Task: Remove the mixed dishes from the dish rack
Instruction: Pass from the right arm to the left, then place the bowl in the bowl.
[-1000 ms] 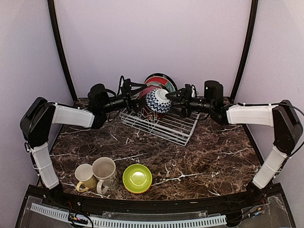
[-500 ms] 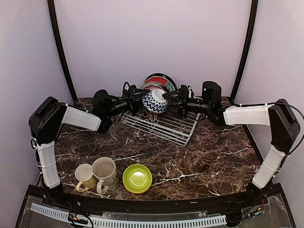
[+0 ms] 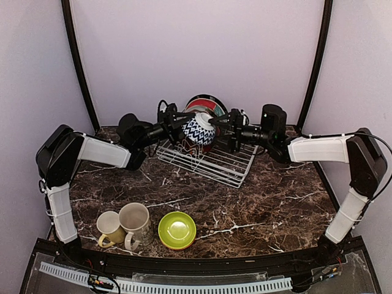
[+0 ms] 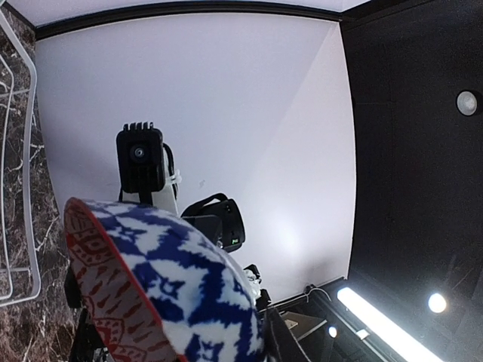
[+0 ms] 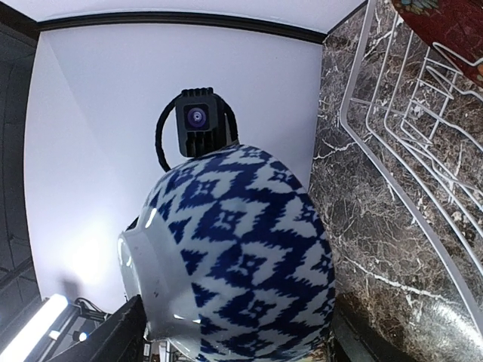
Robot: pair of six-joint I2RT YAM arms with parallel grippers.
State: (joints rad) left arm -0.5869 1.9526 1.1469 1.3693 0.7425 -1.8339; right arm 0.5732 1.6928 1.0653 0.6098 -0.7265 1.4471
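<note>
The blue-and-white patterned bowl [image 3: 199, 130], red-patterned inside, hangs on its side above the back left of the dish rack [image 3: 214, 162]. My right gripper [image 3: 215, 122] is opening at its right side; in the right wrist view the bowl [image 5: 241, 256] fills the span between the fingers of that gripper [image 5: 234, 339]. My left gripper [image 3: 181, 122] is shut on the bowl's left rim. In the left wrist view the bowl [image 4: 173, 279] lies against one dark finger [image 4: 281, 341]. Upright plates [image 3: 205, 105] stand in the rack behind the bowl.
A yellow mug [image 3: 110, 228], a beige mug [image 3: 136, 222] and a lime bowl [image 3: 177, 230] sit near the front of the marble table [image 3: 275, 196]. A red plate [image 5: 453, 30] leans in the rack [image 5: 392, 151]. Black frame posts and grey walls enclose the table.
The left gripper has closed from wide open onto the bowl's left rim. The bowl has shifted slightly up and left between the two grippers. The right gripper has started to open.
</note>
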